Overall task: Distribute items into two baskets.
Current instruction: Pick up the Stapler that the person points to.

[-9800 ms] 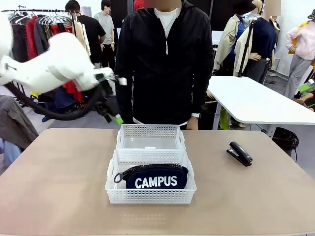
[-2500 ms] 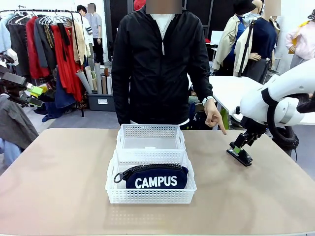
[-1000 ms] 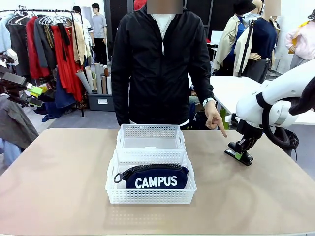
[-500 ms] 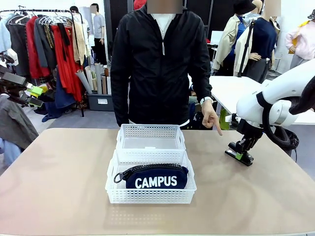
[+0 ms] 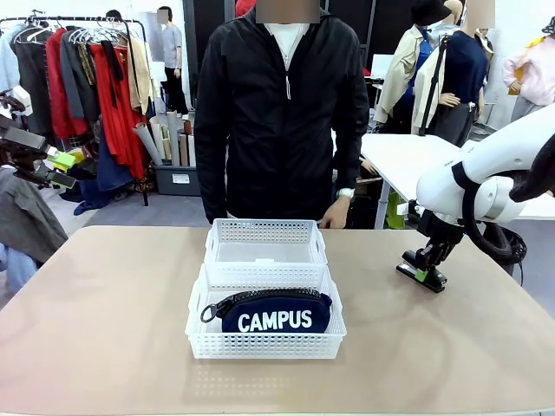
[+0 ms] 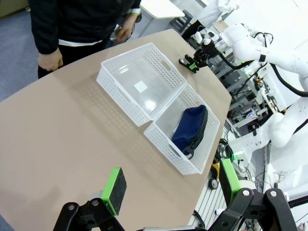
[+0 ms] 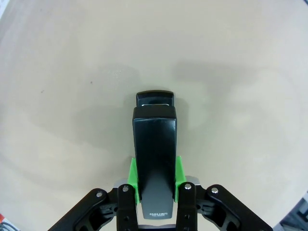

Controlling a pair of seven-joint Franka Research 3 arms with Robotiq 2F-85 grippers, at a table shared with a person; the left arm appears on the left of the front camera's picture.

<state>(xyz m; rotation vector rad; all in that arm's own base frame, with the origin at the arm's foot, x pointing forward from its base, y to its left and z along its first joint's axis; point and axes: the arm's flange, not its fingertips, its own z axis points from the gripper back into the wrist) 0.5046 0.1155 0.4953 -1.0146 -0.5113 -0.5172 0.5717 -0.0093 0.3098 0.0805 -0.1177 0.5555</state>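
Our right jaws clench the black stapler [image 5: 422, 276] at the worktop's [image 5: 104, 329] three o'clock, wrist angled steeply down. The CAMPUS pouch [image 5: 276, 314] lies in the near basket [image 5: 264, 347], the far basket [image 5: 264, 230] at its twelve; our left jaws gape at nine o'clock.

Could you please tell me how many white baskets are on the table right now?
2. The near basket holds the navy pouch; the far basket sits directly behind, against it. None appears hidden.
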